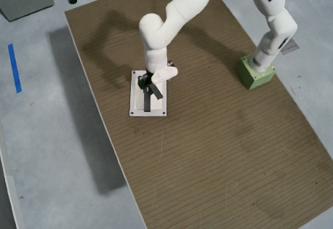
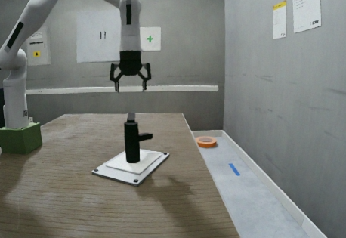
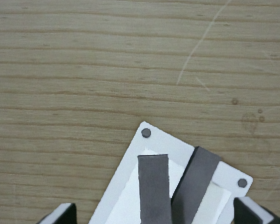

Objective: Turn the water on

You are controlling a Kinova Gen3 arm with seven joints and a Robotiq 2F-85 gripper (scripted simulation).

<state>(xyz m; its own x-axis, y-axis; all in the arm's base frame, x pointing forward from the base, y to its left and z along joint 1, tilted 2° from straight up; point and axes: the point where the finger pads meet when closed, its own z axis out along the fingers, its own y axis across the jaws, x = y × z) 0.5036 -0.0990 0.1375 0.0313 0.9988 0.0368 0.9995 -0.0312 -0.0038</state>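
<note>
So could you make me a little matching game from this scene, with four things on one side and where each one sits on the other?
Things:
1. gripper
2. tap
3. green block
4. orange tape roll

Places:
A. on the floor beside the table
B. under the arm's base, at the table's edge
C. in the air above the tap, fingers wide apart
D. upright on the white plate

Pairs: 1-C, 2-D, 3-B, 4-A
</note>
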